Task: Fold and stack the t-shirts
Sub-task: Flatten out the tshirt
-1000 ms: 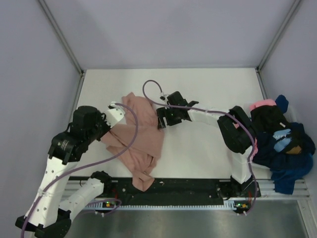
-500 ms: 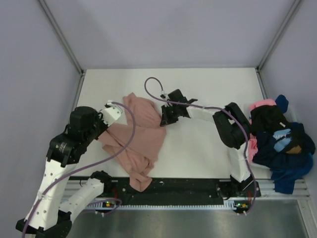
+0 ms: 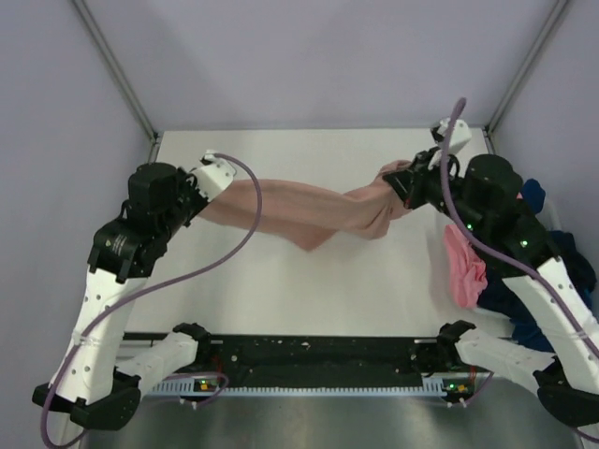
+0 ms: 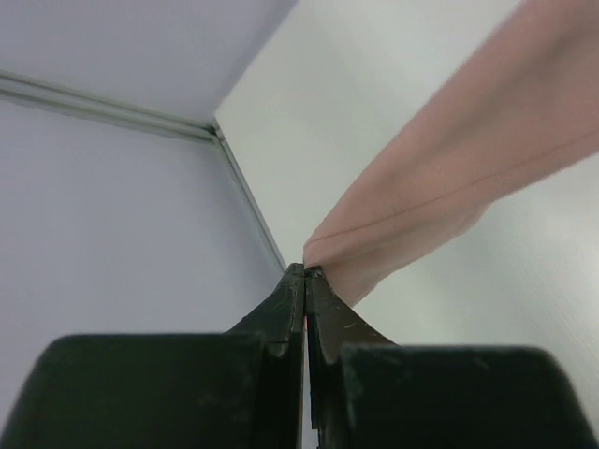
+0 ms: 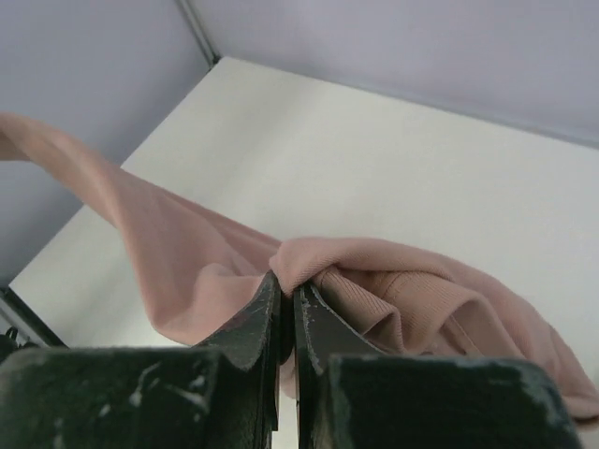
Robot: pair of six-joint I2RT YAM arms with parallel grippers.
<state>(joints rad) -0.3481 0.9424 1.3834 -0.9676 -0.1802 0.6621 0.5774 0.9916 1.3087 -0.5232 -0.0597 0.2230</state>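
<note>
Two claws, both clamped fully shut on cloth. Nearest, right side: bright pink t-shirt (image 3: 464,269) draped off heap of dark t-shirts (image 3: 504,303). Farther in: rose-pink t-shirt (image 3: 309,217) strung over table (image 3: 356,299), long axis left-right, middle sagging toward me. Left gripper (image 4: 305,272) pinches left end, right gripper (image 5: 285,283) pinches bunched right end. I judge next move as lowering it flat. I read no print or label.
</note>
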